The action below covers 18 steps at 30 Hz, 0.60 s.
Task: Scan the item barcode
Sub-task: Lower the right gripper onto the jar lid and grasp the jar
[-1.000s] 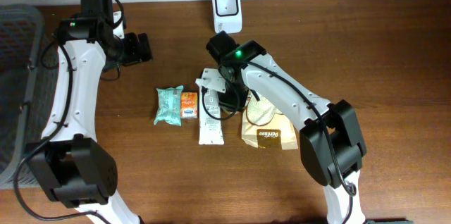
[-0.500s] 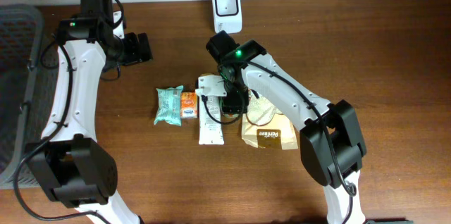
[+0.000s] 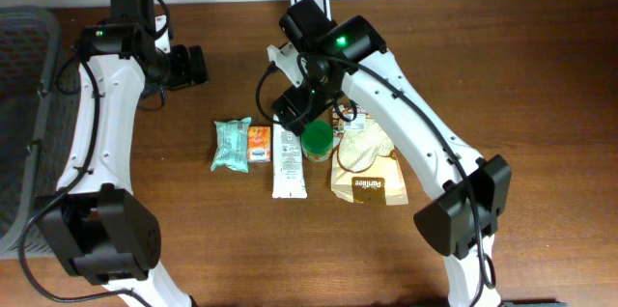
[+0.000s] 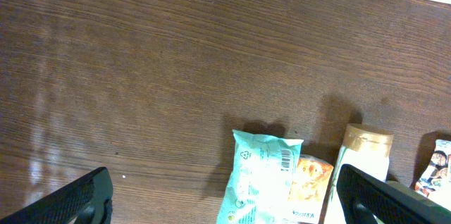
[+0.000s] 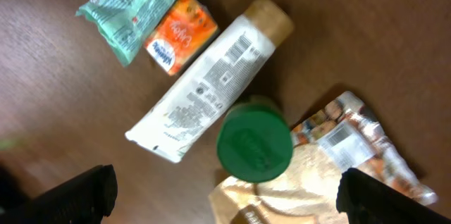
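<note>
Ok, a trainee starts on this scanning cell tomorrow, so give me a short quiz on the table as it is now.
1. True or false: the right gripper is holding the white tube.
2. What lies between the teal packet and the white tube?
3. The left gripper is: A) open and empty B) shut on the teal packet C) resting on the tube.
Key: 1 false; 2 the orange packet; 3 A.
</note>
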Motion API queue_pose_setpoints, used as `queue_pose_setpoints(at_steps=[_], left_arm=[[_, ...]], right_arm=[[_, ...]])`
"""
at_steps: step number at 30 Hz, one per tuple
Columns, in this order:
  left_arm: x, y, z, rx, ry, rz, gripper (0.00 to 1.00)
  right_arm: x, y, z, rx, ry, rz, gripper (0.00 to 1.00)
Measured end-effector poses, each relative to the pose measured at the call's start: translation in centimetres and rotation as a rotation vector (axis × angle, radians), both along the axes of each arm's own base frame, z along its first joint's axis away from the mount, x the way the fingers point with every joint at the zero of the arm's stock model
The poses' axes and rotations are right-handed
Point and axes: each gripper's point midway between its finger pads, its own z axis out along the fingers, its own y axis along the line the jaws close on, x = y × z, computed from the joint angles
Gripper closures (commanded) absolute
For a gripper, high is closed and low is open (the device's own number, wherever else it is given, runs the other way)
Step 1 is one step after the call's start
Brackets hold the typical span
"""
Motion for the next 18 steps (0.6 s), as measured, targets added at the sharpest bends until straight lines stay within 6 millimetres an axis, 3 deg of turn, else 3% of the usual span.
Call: queue_pose_setpoints(at_steps=[2, 4, 8, 11, 18], left_arm=[[0.0, 0.0, 0.0, 0.0, 0.0, 0.0, 0.01], [0.0, 0.0, 0.0, 0.0, 0.0, 0.0, 0.01], [0.0, 0.0, 0.0, 0.0, 0.0, 0.0, 0.01], [0.0, 0.0, 0.0, 0.0, 0.0, 0.0, 0.01], [0.0, 0.0, 0.0, 0.0, 0.0, 0.0, 0.01]], right_arm=[[-0.3, 0.1, -0.5, 0.005, 0.026, -0.027, 0.14], [-0.3, -0.1, -1.7, -0.007, 0.049, -0.068, 0.15], [0.2, -0.5, -4.2, -0.032, 0.067, -0.168, 0.14], [0.4, -0.8, -6.1, -0.053, 0.073, -0.223, 0.01], [-0.1, -2.0, -9.8, -0.109, 0.089, -0.269, 0.01]])
